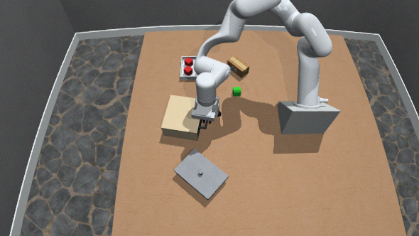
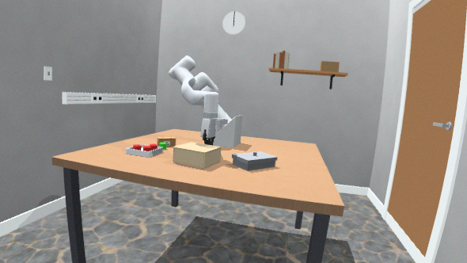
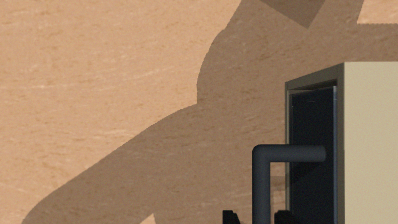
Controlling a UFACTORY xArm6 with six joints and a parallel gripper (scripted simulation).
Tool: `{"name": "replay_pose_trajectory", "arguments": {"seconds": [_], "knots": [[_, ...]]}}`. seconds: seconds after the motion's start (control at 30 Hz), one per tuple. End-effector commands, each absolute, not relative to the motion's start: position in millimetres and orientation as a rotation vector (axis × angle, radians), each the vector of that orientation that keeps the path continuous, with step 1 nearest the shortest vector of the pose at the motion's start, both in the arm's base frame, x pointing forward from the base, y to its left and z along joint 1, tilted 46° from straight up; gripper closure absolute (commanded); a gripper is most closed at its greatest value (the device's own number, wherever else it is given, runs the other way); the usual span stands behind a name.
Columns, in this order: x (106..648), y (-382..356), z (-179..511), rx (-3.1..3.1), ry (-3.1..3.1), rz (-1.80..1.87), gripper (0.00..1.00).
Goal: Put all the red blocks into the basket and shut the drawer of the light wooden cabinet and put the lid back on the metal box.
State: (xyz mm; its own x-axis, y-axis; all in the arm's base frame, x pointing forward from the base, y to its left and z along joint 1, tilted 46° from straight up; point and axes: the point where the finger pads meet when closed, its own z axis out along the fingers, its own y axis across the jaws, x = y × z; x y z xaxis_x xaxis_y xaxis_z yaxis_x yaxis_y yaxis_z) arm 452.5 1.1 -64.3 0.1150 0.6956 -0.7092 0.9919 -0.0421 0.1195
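The gripper (image 1: pixel 206 122) (image 2: pixel 208 142) (image 3: pixel 256 218) is partly open. Its black fingertips stand on either side of the dark drawer handle (image 3: pixel 261 182), with gaps showing. The light wooden cabinet (image 1: pixel 179 111) (image 2: pixel 196 148) (image 3: pixel 372 140) has its dark drawer front (image 3: pixel 312 120) inside the frame; no drawer sticks out. Red blocks (image 1: pixel 188 70) (image 2: pixel 146 148) lie in the basket (image 1: pixel 187 78) (image 2: pixel 134 153); three show in the exterior view, and the arm hides part of the basket in the top view. The lid (image 1: pixel 213 179) (image 2: pixel 255 156) lies level on the metal box (image 2: pixel 259 164).
A green block (image 1: pixel 236 92) (image 2: pixel 163 146) lies on the table (image 1: pixel 302 185) between the basket and the arm's base. A small brown wooden box (image 1: pixel 238 66) (image 2: pixel 166 142) stands beyond it. The grey arm base (image 1: pixel 307 119) is at the right in the top view.
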Motion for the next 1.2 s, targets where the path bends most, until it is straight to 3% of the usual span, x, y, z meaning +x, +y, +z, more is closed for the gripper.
{"name": "replay_pose_trajectory", "arguments": {"seconds": [0.0, 0.07, 0.1, 1.17], "knots": [[453.7, 2.3, -63.5, 1.799, 1.640, -0.633, 0.76], [453.7, 2.3, -63.5, 1.799, 1.640, -0.633, 0.76], [453.7, 2.3, -63.5, 1.799, 1.640, -0.633, 1.00], [453.7, 2.3, -63.5, 1.799, 1.640, -0.633, 1.00]]}}
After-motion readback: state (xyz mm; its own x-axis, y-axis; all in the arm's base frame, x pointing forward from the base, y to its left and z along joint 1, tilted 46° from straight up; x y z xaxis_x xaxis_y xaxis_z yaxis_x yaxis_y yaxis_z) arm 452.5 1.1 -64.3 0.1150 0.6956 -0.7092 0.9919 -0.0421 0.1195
